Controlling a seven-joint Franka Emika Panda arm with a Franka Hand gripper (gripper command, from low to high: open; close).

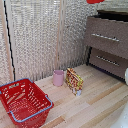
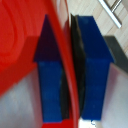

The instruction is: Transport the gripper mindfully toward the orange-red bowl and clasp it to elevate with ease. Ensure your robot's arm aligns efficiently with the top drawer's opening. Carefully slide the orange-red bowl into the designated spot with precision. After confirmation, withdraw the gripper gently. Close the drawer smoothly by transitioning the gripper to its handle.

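Seeing the gripper (image 2: 70,75) pinching the orange-red bowl (image 2: 20,45) by its rim, one blue finger (image 2: 50,75) on each side. In the exterior view I catch the bowl at the top edge, above the top drawer (image 1: 107,37) and its handle (image 1: 105,37).

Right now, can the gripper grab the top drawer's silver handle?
Probably not yet. The gripper is shut on the orange-red bowl at its rim, so its fingers are busy. Nothing seems to block the handle itself.
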